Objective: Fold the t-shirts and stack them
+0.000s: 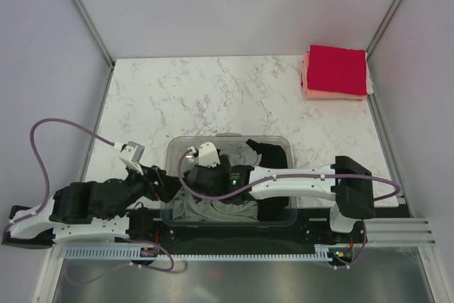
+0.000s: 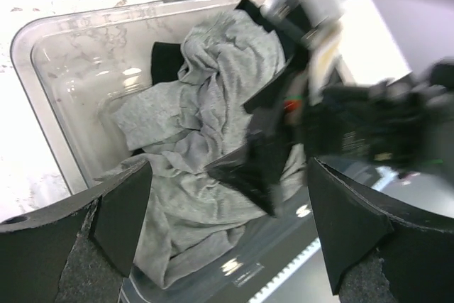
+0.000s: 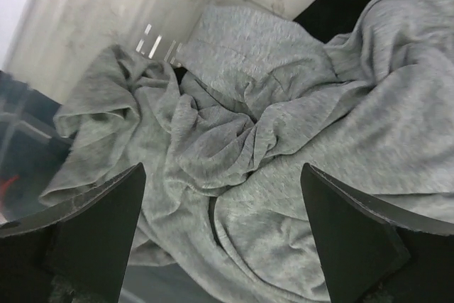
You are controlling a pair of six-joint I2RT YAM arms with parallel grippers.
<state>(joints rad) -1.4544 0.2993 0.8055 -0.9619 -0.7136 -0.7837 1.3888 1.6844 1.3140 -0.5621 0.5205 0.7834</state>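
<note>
Grey tee crumpled in bin; pick-up step. Right gripper spread just above it; left gripper spread. Next: pinch fold, lift.

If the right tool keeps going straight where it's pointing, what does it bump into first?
Most likely the crumpled heather-grey cloth t-shirt lying in the clear plastic bin. The right tool is open and aimed straight at it, though the depth is unclear.
</note>
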